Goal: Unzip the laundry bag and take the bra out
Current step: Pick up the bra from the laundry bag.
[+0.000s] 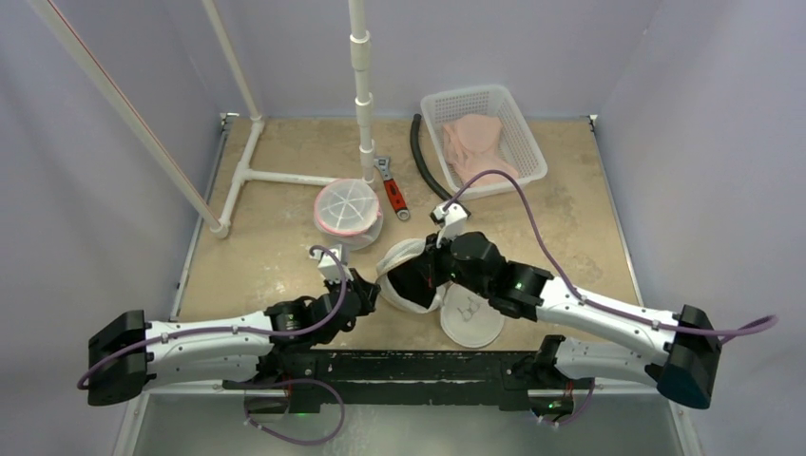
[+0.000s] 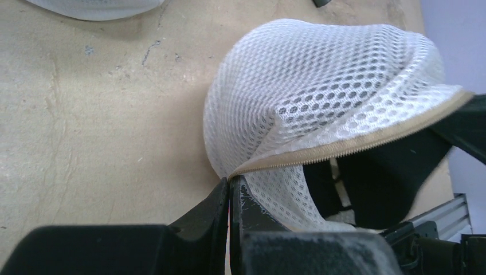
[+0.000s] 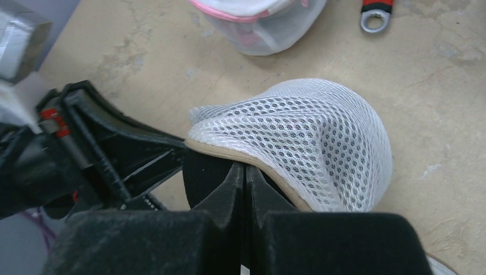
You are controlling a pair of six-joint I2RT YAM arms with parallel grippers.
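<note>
The right pincer (image 3: 245,168), closed, seemingly pinches the laundry bag (image 3: 312,134).

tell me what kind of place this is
Probably a robot lab test cell, not a laundry room: plain lilac walls box in a tan tabletop, two white-and-black robot arms are bolted at its near edge, and props like a white pipe frame and white plastic basket look staged.

Two mesh laundry bags (image 2: 321,74) (image 1: 347,211), one white basket (image 1: 527,142), one red-handled wrench (image 1: 392,190), one black hose (image 1: 423,157), two arms (image 1: 209,337) (image 1: 599,313)
</note>
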